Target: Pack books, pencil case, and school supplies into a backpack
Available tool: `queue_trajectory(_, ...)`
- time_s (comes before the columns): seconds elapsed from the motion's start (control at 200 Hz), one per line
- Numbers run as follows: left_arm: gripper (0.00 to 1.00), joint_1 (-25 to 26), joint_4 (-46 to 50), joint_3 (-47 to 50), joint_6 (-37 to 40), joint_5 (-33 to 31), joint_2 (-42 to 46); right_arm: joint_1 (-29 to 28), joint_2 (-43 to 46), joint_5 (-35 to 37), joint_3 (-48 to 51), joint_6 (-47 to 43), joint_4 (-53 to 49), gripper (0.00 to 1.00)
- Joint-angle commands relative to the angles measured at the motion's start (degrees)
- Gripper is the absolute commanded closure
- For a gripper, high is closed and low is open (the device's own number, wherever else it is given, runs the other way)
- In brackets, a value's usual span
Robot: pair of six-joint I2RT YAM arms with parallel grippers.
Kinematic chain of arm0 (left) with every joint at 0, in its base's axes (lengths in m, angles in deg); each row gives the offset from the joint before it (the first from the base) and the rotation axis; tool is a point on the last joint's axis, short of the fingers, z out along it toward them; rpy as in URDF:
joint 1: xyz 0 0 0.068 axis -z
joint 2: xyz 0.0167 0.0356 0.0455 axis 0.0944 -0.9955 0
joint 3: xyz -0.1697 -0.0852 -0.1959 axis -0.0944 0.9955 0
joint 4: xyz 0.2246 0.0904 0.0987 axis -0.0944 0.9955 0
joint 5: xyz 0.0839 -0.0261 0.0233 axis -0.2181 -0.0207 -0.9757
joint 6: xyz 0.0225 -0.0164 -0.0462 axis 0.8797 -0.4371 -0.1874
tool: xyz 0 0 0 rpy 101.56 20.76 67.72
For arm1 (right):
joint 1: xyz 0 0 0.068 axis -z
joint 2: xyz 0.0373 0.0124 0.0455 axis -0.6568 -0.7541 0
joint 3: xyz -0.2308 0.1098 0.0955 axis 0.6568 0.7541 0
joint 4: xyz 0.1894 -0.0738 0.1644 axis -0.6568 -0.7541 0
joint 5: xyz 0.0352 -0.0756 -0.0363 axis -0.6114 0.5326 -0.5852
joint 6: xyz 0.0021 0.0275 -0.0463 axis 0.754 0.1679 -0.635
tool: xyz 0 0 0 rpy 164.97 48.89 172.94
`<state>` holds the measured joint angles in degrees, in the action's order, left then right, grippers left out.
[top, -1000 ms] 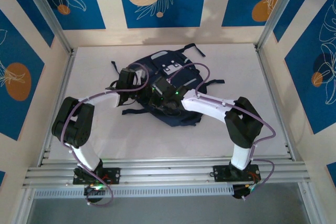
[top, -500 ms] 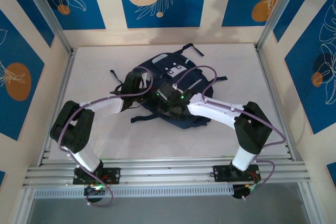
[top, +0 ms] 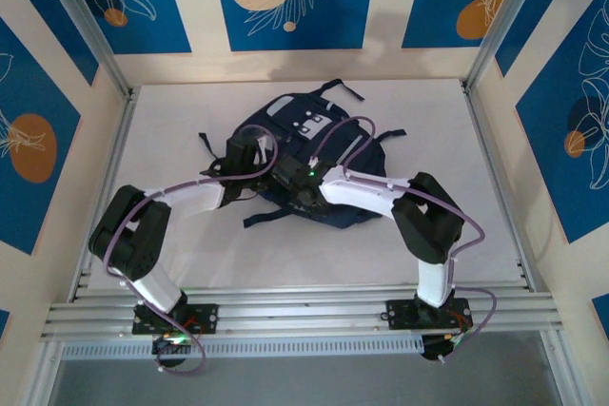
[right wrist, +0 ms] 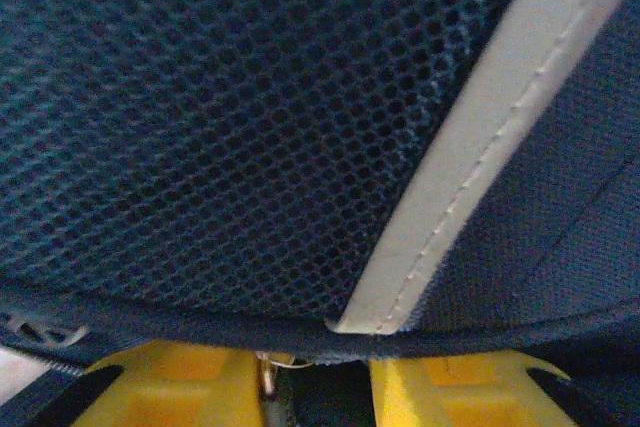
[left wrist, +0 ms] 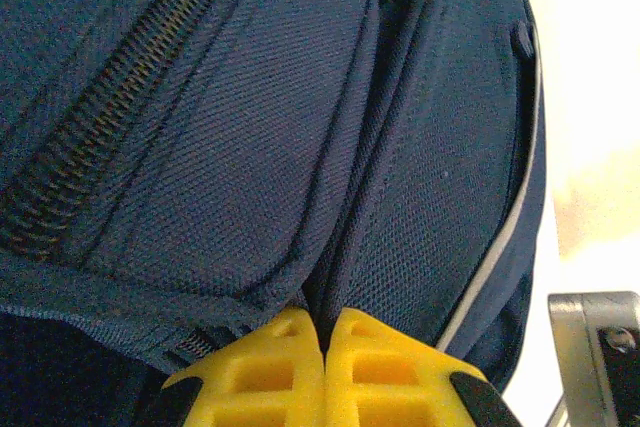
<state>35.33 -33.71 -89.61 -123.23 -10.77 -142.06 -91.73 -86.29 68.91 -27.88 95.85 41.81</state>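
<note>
Item: large navy blue fabric backpack (top: 324, 140) with white-grey patches (top: 312, 124) and dark straps (top: 344, 88), lying flat on the white table (top: 190, 254), centre of the overhead frame, slightly above the middle. Both arms reach inward over its lower edge, the left arm (top: 195, 195) from the lower left, the right arm (top: 366, 192) from the lower right. Left gripper (left wrist: 325, 352): yellow fingers (left wrist: 265, 367) closed tip to tip at the bottom centre of the left wrist frame, set at the crease where the padded front panel meets the main body of the bag; whether any cloth is caught between them cannot be told. A coarse dark zipper (left wrist: 110, 117) runs diagonally across the upper left of that frame, closed along the stretch in view. Right gripper (right wrist: 315, 387): yellow fingers (right wrist: 170, 387) along the bottom edge of the right wrist frame, standing a narrow gap apart under the bag's navy rim, a small metal zipper pull (right wrist: 268, 372) in the gap beside the left-hand finger; whether they clamp it cannot be told. Above them, navy honeycomb mesh (right wrist: 220, 117) crossed by a pale stitched stripe (right wrist: 470, 147) slanting from upper right to lower centre.
</note>
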Motion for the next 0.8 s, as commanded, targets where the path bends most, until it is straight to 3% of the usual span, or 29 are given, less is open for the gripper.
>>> queue_trajectory(0.0,1.0,0.9,-3.7,-0.1,-0.2,2.8,4.5,1.0,-1.6,6.9,0.3,-1.0,-1.5,0.79)
queue_trajectory(0.135,1.0,0.2,-2.2,-0.6,1.7,1.2,3.4,1.2,2.9,3.7,3.4,-5.2,2.8,1.0)
queue_trajectory(0.285,1.0,-1.5,-1.0,-1.5,3.9,0.3,0.9,3.0,7.8,-9.4,6.9,-15.8,7.4,1.0)
queue_trajectory(0.475,1.0,-2.4,-0.2,-2.3,5.1,0.6,-2.1,9.9,10.1,-27.6,8.3,-28.9,-1.0,1.0)
queue_trajectory(0.68,1.0,-2.3,0.7,-2.3,5.7,0.0,-4.3,18.7,9.2,-39.1,6.2,-37.9,-14.1,1.0)
queue_trajectory(0.77,1.0,-2.3,1.9,-2.3,5.6,0.2,-3.5,20.4,8.4,-43.1,5.1,-39.1,-13.8,1.0)
queue_trajectory(0.795,0.94,-2.3,2.4,-2.2,5.5,0.3,-2.9,20.3,8.2,-44.1,4.8,-39.1,-12.8,1.0)
